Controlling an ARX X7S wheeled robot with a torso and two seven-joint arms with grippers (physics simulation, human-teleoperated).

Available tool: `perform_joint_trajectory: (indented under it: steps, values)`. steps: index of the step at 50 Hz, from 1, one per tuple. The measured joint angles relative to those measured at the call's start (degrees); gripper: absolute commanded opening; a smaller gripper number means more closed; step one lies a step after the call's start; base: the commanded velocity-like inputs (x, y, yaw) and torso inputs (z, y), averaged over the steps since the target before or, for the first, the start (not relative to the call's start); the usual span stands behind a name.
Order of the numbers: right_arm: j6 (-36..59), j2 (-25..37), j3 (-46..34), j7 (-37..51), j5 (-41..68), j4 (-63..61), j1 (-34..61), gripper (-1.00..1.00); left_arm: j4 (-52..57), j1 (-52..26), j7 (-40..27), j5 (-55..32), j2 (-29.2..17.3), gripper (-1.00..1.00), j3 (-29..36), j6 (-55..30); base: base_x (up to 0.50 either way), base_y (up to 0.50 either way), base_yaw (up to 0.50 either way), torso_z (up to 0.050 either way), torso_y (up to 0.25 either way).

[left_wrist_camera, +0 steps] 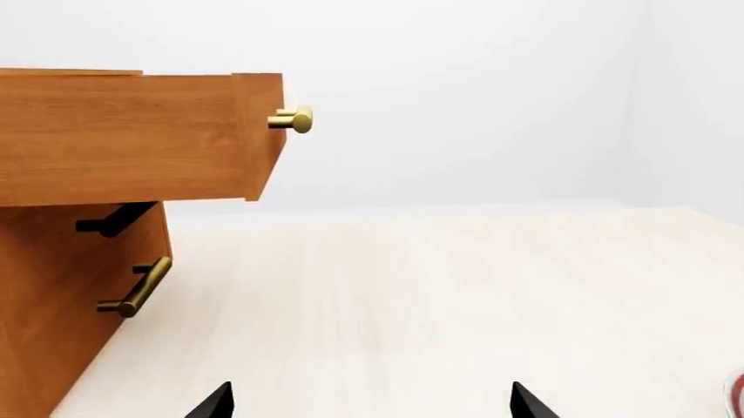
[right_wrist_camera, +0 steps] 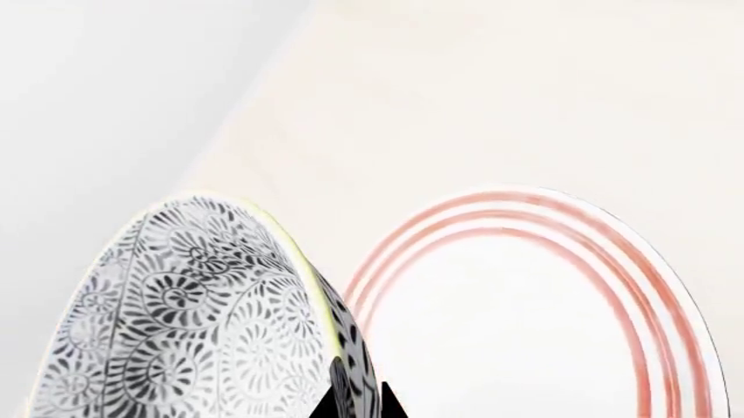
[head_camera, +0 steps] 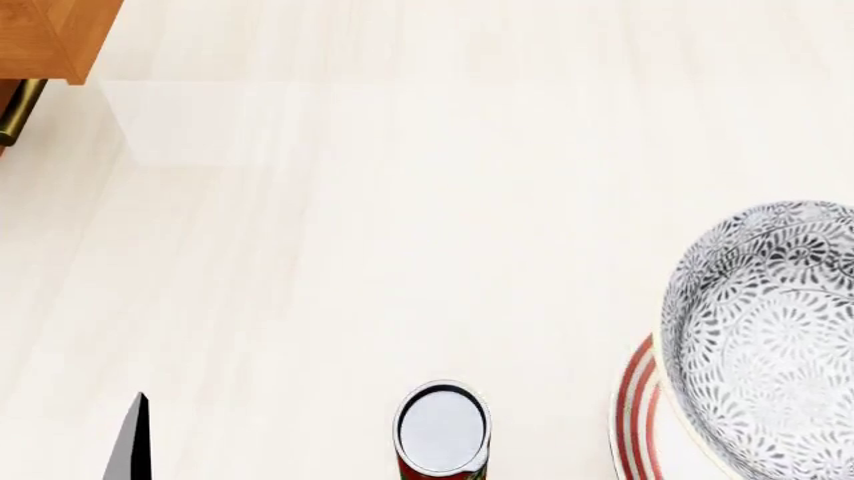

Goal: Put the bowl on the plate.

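Observation:
The bowl (head_camera: 763,345), white with a fine grey-black floral pattern, is at the right edge of the head view and overlaps the plate (head_camera: 637,400), whose red rings show beneath it. In the right wrist view my right gripper (right_wrist_camera: 358,406) is shut on the bowl's (right_wrist_camera: 186,322) rim, one fingertip inside and one outside, with the plate (right_wrist_camera: 524,331) beyond it. I cannot tell whether the bowl touches the plate. My left gripper (left_wrist_camera: 372,405) is open over bare floor with nothing between its fingers. One of its fingers (head_camera: 130,440) shows at the lower left of the head view.
A can (head_camera: 442,430) with a silver top stands left of the plate. A wooden cabinet (left_wrist_camera: 70,287) with an open drawer (left_wrist_camera: 128,135), a brass knob (left_wrist_camera: 293,119) and a brass handle (left_wrist_camera: 138,289) stands at the far left. The surface is pale wood.

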Motion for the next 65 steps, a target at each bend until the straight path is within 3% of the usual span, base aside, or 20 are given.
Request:
perform_joint_trajectory:
  steps: [65]
  values:
    - [-2.90,-1.17,-3.60,-9.15,-14.65,7.50,2.50,-1.00,-1.13,-0.50,-1.95,-0.37,-1.73,1.00,1.69,1.12,0.00,0.00,0.00,0.000,0.000]
